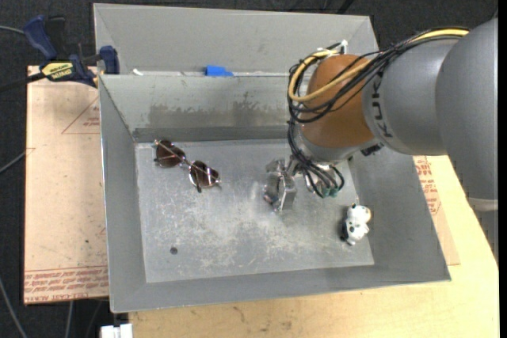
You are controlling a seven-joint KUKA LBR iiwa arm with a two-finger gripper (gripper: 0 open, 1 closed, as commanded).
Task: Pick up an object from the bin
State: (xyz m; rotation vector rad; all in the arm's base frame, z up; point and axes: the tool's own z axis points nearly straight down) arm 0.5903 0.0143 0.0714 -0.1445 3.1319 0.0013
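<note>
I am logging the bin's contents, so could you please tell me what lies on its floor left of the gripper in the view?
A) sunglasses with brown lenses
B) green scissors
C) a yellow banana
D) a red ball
A: the sunglasses with brown lenses lie on the bin floor left of the gripper, apart from it; a small white and black toy lies to its right.

Sunglasses left of figurine, in bin

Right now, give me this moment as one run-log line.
tool: low over bin centre | sunglasses: back left, apart from tool | white-and-black toy: front right, apart from tool
</note>
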